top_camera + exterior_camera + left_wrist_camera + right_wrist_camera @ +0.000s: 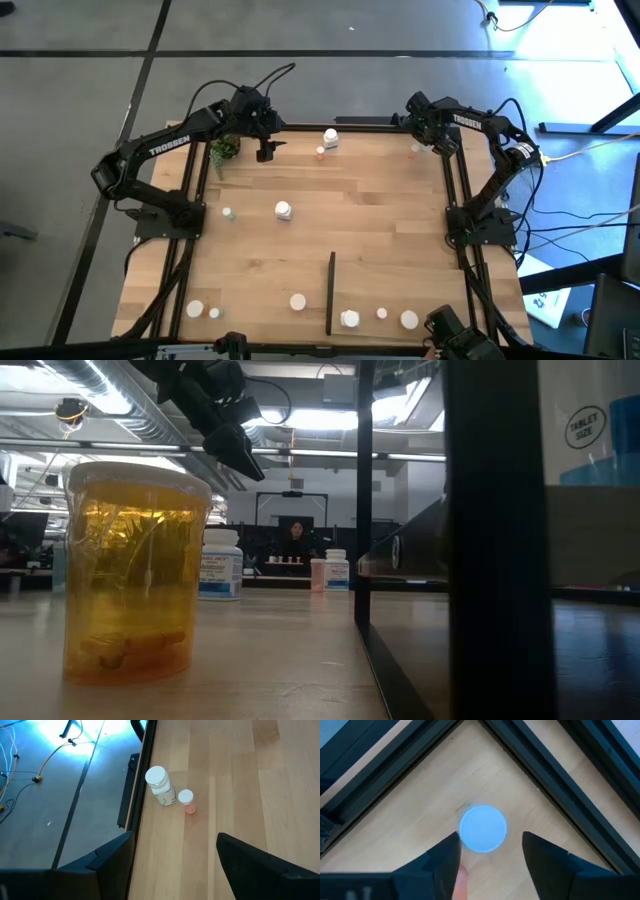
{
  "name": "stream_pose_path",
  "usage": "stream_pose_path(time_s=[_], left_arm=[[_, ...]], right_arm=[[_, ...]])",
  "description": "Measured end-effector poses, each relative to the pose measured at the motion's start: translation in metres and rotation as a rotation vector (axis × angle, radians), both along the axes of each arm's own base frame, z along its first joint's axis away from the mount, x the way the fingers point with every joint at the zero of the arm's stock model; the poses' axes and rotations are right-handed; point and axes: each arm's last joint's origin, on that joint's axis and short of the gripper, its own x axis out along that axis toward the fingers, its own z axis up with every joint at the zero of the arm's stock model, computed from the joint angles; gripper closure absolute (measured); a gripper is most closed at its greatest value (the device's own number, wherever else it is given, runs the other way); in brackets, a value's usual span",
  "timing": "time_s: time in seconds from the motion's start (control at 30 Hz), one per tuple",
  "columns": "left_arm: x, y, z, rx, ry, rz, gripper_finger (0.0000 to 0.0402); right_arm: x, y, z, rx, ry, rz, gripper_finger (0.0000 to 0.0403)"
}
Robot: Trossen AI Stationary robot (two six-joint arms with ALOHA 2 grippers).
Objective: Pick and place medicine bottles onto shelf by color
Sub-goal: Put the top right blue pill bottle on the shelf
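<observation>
- Twelve medicine bottles show in the high view, all standing upright on the wooden table
- Four are along the upper edge: a larger white bottle, a small pinkish bottle just beside it, and two corner bottles at the upper right
- Two are in the middle left: a white one and a small pale green one, apart from each other
- Two white-capped bottles are close together at the lower left, and one more stands just left of the black strip
- Three bottles are on the shelf at the lower right, right of the strip; the largest is nearest the strip
- One green potted plant is at the upper left
- The left gripper hangs above the table at the upper left, next to the plant, with its fingers spread wide and nothing between them
- The right gripper is at the upper right corner, fingers set one on each side of one corner bottle's round cap; a gap shows at one finger, and a firm grip cannot be told
- In the low view one amber bottle fills the left foreground
</observation>
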Motion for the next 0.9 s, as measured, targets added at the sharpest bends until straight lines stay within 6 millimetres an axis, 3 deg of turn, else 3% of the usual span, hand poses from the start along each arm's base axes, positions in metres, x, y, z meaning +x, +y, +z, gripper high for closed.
stream_pose_path(time_s=[0.47,0.9], left_arm=[[0.0000,-0.0001,0.0000,0.000,0.000,0.000,0.0124],[0.0000,-0.0001,0.0000,0.000,0.000,0.000,0.0124]], right_arm=[[0.0004,0.0002,0.0001,-0.001,0.000,0.002,0.0286],[0.0005,0.0004,0.0000,0.000,-0.009,-0.017,0.0294]])
